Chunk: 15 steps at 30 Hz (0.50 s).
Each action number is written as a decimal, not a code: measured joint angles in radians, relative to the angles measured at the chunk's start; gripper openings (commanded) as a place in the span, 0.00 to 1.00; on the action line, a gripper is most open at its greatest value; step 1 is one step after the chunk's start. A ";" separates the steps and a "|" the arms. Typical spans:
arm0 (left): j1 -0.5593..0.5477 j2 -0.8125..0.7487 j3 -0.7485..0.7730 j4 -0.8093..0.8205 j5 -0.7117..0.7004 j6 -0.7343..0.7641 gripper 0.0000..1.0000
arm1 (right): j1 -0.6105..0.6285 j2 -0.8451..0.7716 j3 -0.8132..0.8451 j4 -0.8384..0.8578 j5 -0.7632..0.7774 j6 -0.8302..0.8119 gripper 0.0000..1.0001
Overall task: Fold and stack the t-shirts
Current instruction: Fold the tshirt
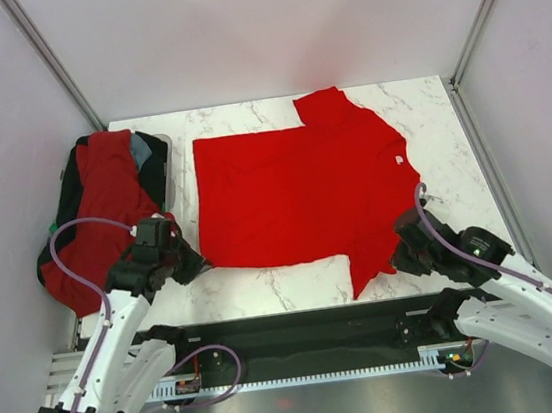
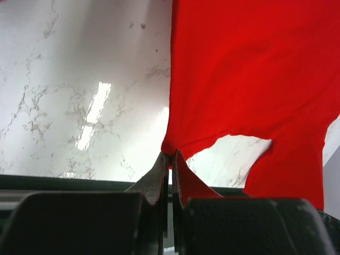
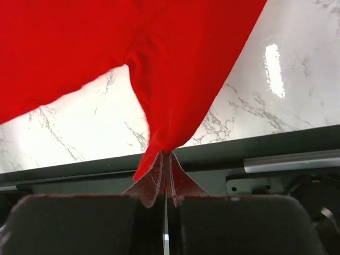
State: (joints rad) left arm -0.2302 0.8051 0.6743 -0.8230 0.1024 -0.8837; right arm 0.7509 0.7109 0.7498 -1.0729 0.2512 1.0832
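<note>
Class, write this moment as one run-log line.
stage: red t-shirt spread flat | left gripper: shut on hem corner | right gripper: shut on near sleeve | pending: shirt pile, pale grey bin

The bin (image 1: 165, 170) is mostly hidden under piled shirts (image 1: 104, 199); the red shirt (image 2: 255, 79) runs off both wrist views' top edges; its label (image 1: 398, 160) is too small to read.

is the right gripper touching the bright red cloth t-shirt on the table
Touching: right wrist view shows the right gripper shut on the bright red t-shirt.
</note>
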 measured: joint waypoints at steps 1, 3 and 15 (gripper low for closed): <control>0.000 -0.015 -0.002 -0.013 0.005 0.000 0.02 | 0.000 -0.009 0.016 -0.026 0.008 0.004 0.00; 0.000 -0.029 -0.003 -0.032 0.006 0.000 0.02 | 0.000 -0.011 0.055 -0.065 0.023 0.010 0.00; 0.000 0.200 0.119 -0.063 -0.022 0.054 0.02 | 0.000 0.238 0.378 -0.088 0.250 -0.036 0.00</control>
State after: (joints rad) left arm -0.2302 1.0054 0.7937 -0.8864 0.0807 -0.8295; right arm 0.7509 0.9493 1.1282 -1.1606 0.5011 1.0470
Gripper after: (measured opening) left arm 0.034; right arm 0.007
